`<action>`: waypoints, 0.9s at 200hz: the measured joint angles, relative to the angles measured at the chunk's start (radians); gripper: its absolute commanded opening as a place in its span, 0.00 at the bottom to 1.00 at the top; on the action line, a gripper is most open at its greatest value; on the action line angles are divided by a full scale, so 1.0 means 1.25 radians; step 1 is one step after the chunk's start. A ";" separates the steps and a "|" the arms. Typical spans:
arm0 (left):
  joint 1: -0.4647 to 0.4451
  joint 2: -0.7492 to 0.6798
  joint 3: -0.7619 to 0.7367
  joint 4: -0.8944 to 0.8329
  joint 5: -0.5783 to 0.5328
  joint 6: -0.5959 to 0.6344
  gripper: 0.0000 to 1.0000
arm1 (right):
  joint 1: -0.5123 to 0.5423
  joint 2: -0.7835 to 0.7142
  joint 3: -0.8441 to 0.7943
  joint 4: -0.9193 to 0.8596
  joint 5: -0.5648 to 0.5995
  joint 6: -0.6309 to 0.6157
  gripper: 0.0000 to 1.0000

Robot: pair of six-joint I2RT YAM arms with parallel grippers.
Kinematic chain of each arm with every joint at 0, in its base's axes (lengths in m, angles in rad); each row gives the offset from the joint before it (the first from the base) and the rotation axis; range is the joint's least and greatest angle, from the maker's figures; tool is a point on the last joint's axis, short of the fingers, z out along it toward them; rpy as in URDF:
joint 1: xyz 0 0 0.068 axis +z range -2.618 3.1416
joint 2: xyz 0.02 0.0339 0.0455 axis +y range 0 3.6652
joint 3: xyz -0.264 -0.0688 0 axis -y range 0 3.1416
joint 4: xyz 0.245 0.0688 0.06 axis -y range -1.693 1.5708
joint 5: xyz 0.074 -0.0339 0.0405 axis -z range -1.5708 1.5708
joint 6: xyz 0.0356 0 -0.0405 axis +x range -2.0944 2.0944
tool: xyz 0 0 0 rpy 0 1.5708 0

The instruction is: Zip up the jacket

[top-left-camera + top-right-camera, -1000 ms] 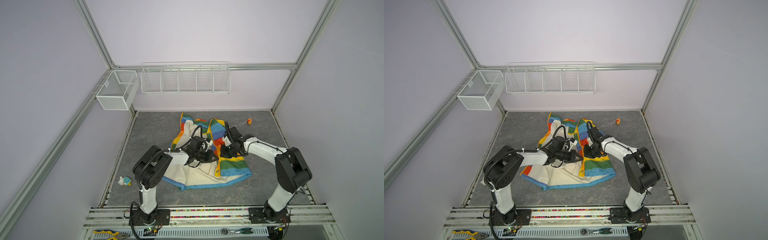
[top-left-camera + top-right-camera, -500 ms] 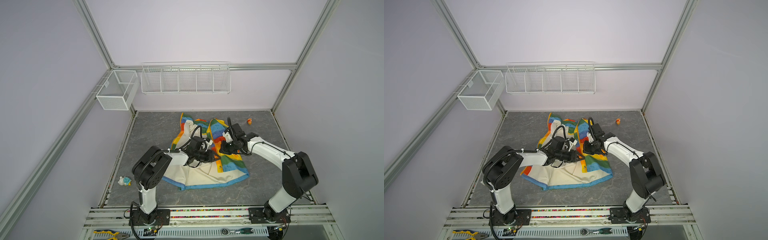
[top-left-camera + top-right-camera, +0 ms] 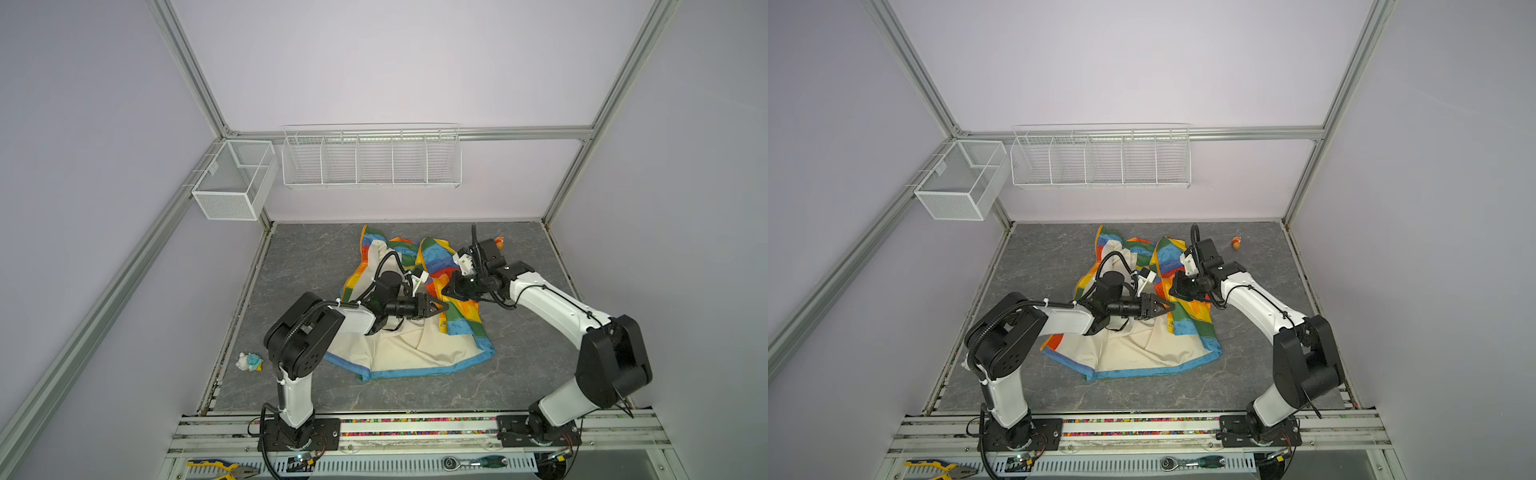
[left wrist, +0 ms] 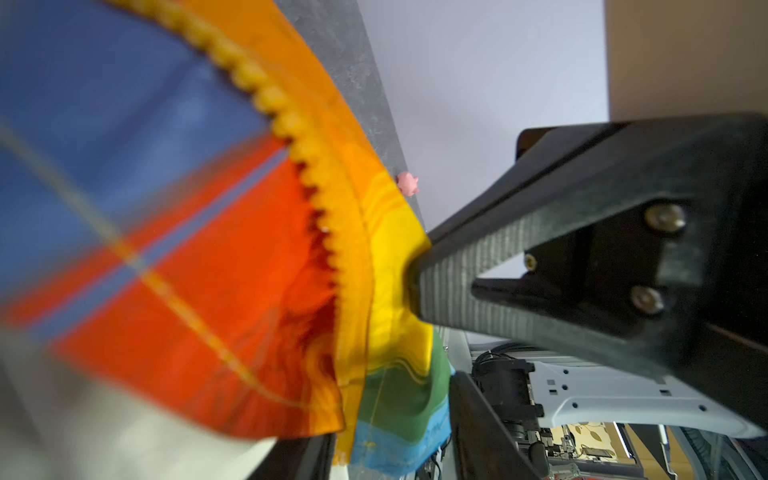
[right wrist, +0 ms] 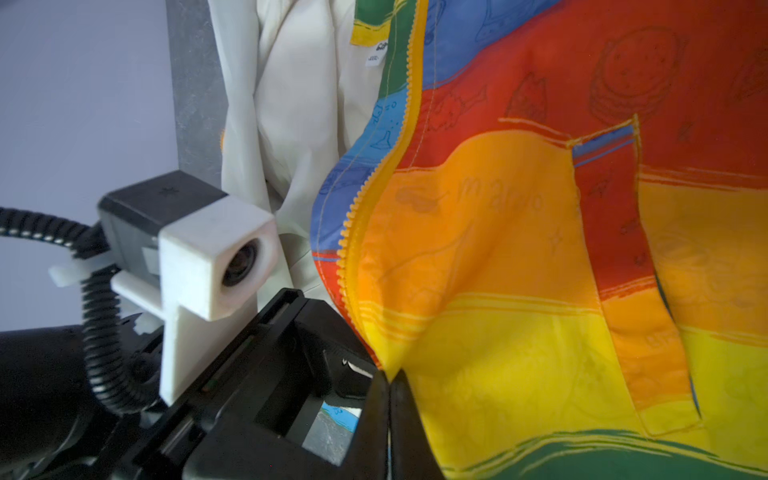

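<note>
The small, thin-fabric, rainbow-striped jacket (image 3: 415, 349) lies open on the grey marbled tabletop (image 3: 307, 266), back of centre, with its cream-white lining facing up. Its long axis runs back to front: the blue hem edging (image 3: 419, 370) faces the arm bases and the collar end points at the back wall, close to the table's rear edge. Bare grey surface shows to the left, right and front, widest at the right.

The right-hand panel is folded stripes-up, and that's where both tools meet. The right gripper (image 5: 390, 384) has its jaws pressed together on the panel's yellow band, just beside the orange-yellow zipper strip (image 5: 365, 208), and holds that edge up off the table. The left gripper (image 3: 441, 307) points in from the left with its jaws parted to a middling gap. One black finger (image 4: 478, 257) touches the yellow fabric, but the jaws are not closed on it. The two grippers sit almost tip to tip.

A small orange toy (image 3: 1236, 242) sits near the back right corner, well apart from the jacket. A small white-and-blue toy (image 3: 248, 361) rests at the left edge.
</note>
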 measured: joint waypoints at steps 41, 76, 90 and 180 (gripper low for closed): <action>0.000 0.000 0.000 0.048 0.025 -0.026 0.28 | -0.032 -0.013 -0.005 0.021 -0.045 0.012 0.07; 0.000 0.000 0.000 0.034 0.027 -0.023 0.14 | -0.040 -0.015 -0.012 0.024 -0.056 0.012 0.07; 0.002 -0.001 0.000 0.030 0.027 -0.023 0.11 | -0.043 -0.019 -0.017 0.023 -0.058 0.012 0.07; 0.019 -0.052 -0.007 -0.047 0.023 0.006 0.08 | -0.059 -0.027 -0.023 -0.008 -0.031 -0.009 0.07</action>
